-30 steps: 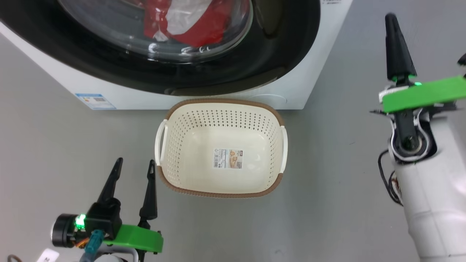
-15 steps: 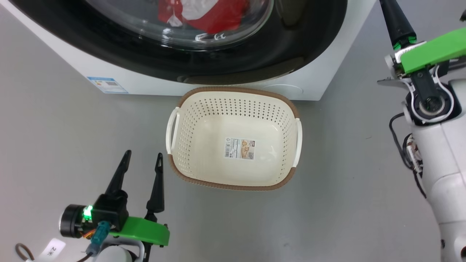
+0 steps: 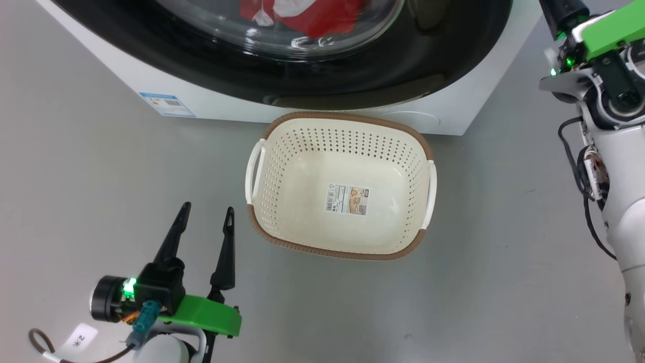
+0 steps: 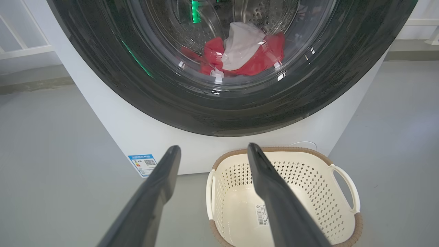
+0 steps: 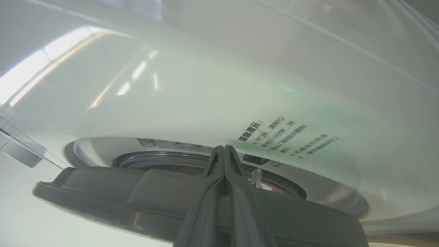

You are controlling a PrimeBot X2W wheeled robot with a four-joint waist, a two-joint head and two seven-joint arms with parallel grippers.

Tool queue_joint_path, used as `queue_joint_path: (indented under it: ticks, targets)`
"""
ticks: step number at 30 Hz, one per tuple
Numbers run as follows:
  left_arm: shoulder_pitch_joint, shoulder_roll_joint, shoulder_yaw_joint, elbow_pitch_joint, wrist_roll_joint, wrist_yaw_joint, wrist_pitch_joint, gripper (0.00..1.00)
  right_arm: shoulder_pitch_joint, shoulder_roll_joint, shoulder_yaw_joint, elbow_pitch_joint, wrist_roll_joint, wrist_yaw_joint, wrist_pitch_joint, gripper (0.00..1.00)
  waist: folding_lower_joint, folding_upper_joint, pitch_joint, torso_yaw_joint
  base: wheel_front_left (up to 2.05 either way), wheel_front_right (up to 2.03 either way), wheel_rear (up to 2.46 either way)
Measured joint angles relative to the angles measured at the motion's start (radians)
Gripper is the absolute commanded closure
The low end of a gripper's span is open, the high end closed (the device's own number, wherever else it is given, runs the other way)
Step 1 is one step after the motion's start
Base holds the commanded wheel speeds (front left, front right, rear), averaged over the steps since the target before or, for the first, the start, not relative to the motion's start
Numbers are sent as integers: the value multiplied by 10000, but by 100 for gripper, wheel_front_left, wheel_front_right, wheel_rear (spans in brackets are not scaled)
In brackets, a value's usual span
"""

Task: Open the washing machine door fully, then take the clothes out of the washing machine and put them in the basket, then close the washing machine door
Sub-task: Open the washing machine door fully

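The washing machine (image 3: 453, 113) fills the top of the head view. Its black-rimmed washing machine door (image 3: 352, 75) shows the red and white clothes (image 3: 322, 20) behind the glass. The cream basket (image 3: 347, 118) stands on the floor just before it, with nothing but a sticker inside. My left gripper (image 3: 208, 207) is open and bare, low and left of the basket. In the left wrist view it (image 4: 213, 148) faces the door (image 4: 219, 109), the clothes (image 4: 253, 61) and the basket (image 4: 308, 181). My right gripper (image 5: 224, 148) is shut, its tips at the door's rim (image 5: 103, 192), where a narrow gap shows against the machine front (image 5: 205, 85).
Grey floor lies all round the basket. A blue label (image 3: 167, 103) sits at the machine's lower left corner. A cable with a paper tag (image 3: 75, 340) hangs by my left wrist. My right forearm (image 3: 625, 212) stands along the right edge.
The head camera has shifted, sliding the machine and basket rightward in the picture. My right gripper has moved forward toward the door's right side. The left gripper stays open.
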Motion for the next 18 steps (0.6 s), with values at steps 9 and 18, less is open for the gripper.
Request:
queue_joint_path:
  ticks: [9,18]
  targets:
    - [-10,-33,-63,0,2,-167,0,0,-437,50,-138,1020,426,0,677,100,0,0,133,232,0,0,0]
    - [-30,-65,-134,48,2,-245,0,0,-845,100,-61,1421,602,0,1269,100,0,0,143,397,0,0,0]
